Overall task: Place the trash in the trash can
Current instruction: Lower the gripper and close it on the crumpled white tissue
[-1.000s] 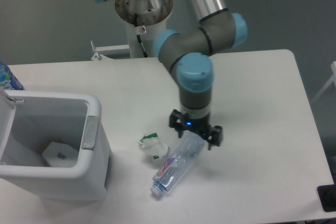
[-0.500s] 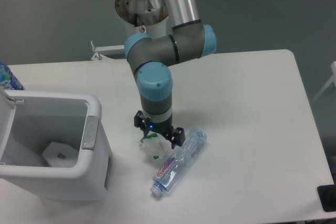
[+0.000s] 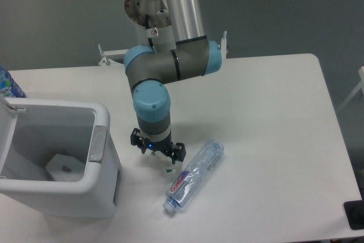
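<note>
The jaws are hard to see from here, so you cannot tell how wide they stand or if they hold anything. The gripper (image 3: 158, 151) points straight down at the table, right over where the paper cup (image 3: 168, 169) lies. Only a tiny white bit with a green mark peeks out below it; the rest of the cup is hidden under the gripper.

The crushed bottle (image 3: 194, 176) lies flat just to the right of the gripper, not touching it, with its cap end toward the front edge of the table (image 3: 273, 129). The trash can (image 3: 85, 186) sits open on the left, close by.

The step looks like picking up the cup. Make sure you have a firm squeeze on the cup before you lift, since crumpled paper can slip out. Go straight up, high enough to pass over the thick rim of the can, then move left and let go over the middle of the opening.

The bottle has a red-and-blue label, and the red letters read something like "Gamon". A dark blue bottle (image 3: 8, 85) peeks in at the far left edge.
</note>
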